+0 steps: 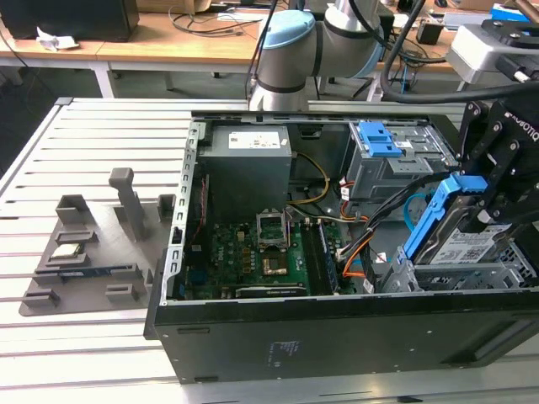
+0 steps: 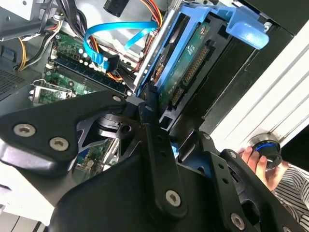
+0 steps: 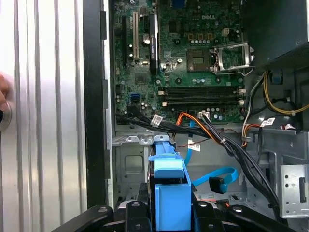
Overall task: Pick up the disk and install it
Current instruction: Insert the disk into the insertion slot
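Note:
The disk, a silver-grey drive with a white label in a blue carrier frame, hangs tilted over the metal drive bay at the front of the open computer case on the exterior view's right. My black gripper is shut on it from above. In the second wrist view the disk shows edge-on with its connector pins, ahead of my gripper. The carrier's blue end sits between my fingers in the first wrist view, above the bay floor.
The case lies open with motherboard, power supply and a blue-latched cage. Orange and blue cables run beside the bay. A grey fixture lies on the exterior view's left. A person's hand rests on a knob.

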Robot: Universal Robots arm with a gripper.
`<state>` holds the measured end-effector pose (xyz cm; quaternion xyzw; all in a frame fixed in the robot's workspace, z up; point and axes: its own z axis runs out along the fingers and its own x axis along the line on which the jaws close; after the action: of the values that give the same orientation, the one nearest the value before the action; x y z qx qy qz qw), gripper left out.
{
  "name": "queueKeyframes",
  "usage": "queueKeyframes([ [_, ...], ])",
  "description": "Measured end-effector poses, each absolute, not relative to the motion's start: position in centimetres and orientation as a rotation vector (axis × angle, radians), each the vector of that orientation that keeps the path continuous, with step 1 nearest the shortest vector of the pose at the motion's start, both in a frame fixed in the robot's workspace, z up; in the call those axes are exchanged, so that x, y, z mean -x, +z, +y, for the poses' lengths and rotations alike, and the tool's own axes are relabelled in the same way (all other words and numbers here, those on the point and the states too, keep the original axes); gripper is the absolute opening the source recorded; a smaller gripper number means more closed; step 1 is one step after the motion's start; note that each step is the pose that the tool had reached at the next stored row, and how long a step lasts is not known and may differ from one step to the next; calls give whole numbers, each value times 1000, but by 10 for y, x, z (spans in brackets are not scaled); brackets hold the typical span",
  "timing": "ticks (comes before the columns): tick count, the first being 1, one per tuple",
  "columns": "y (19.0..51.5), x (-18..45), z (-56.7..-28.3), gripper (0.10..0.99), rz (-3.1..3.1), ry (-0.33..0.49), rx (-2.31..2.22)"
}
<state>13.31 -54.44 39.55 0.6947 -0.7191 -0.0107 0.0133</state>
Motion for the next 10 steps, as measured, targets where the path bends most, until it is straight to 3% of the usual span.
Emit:
queueKeyframes([
  [6,394,-133,-544,373,-2240,-33,-2164],
  [7,394,-133,-544,435,-2240,-33,-2164],
  [10,394,-133,-544,435,-2240,-33,-2164],
])
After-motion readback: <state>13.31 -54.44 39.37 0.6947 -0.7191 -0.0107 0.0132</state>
